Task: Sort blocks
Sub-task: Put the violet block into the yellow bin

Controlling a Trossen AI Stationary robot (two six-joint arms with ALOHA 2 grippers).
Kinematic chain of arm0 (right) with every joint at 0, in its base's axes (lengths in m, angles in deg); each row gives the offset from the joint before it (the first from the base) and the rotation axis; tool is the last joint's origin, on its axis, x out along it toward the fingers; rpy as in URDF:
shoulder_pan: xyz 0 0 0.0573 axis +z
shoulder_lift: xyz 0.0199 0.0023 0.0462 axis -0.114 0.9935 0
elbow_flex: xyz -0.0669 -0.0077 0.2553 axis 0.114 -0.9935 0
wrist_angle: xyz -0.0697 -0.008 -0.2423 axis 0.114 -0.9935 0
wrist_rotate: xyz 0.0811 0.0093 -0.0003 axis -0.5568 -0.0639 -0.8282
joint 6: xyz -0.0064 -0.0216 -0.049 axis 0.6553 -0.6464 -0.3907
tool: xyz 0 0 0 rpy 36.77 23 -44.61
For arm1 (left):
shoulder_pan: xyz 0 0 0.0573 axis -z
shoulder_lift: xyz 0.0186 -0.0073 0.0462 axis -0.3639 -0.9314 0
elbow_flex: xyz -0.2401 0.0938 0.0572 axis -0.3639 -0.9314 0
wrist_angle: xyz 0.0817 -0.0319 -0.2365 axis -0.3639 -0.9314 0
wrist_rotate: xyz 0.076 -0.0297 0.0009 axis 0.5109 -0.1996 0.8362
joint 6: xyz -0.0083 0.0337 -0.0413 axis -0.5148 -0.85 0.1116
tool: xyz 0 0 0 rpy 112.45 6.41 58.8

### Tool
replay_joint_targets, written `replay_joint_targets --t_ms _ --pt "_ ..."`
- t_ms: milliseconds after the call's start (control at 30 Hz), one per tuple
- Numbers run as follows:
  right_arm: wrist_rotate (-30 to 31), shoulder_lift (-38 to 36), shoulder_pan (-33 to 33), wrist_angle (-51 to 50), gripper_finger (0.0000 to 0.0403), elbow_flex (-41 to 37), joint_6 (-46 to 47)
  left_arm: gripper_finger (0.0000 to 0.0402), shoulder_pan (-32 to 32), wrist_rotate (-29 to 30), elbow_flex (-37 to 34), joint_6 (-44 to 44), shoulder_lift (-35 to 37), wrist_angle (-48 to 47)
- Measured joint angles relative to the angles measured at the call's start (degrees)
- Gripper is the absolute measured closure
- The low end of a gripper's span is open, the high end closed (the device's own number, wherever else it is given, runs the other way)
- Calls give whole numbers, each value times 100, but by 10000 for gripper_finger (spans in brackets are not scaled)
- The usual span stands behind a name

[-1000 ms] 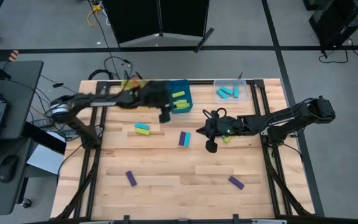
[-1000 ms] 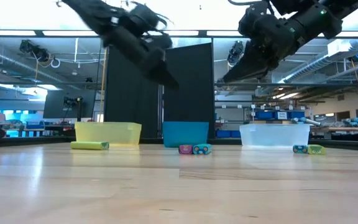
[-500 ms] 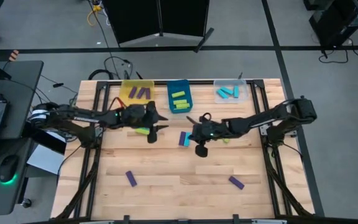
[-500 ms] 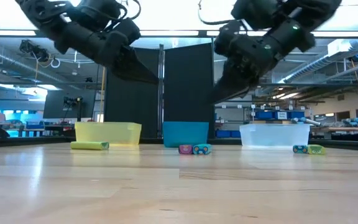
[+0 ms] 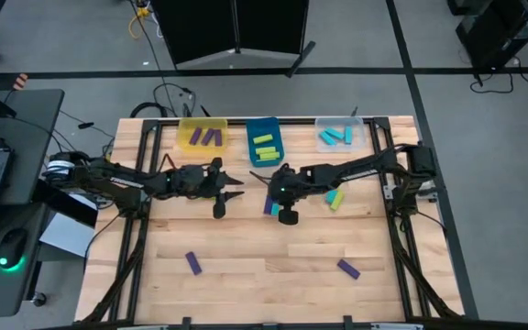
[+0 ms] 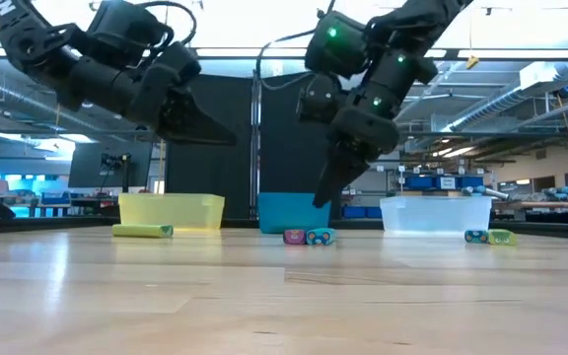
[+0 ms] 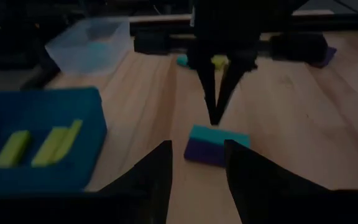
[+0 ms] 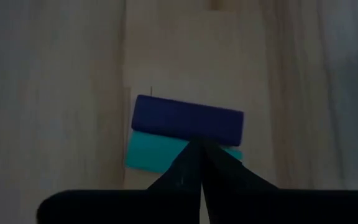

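Landmark: the blue bin [image 5: 264,143] at the far edge of the bench [image 5: 264,257].

Two purple blocks [image 5: 193,263] [image 5: 347,268] are lying nearest the front edge, well apart from the bin. The right gripper [image 5: 274,194] is hanging just above a purple-and-cyan block pair [image 8: 185,132] in front of the bin, its fingers pinched together and holding nothing. The left gripper [image 5: 231,187] is hovering beside it, fingers [image 7: 148,180] standing partly apart and empty. A lime block [image 5: 335,199] is lying to the pair's right. Lime blocks [image 5: 264,147] are resting inside the bin, flanked by a yellow bin [image 5: 202,136] and a clear bin [image 5: 340,135].
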Motion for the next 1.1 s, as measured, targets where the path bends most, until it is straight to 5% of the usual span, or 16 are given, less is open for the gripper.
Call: replay_joint_targets --t_ms 600,1100 --pt "-317 229 -234 558 378 6 -490 251 179 -180 -279 123 -2 177" --pt "-334 361 -26 -323 248 765 -2203 251 439 -173 -279 -60 -7 -222"
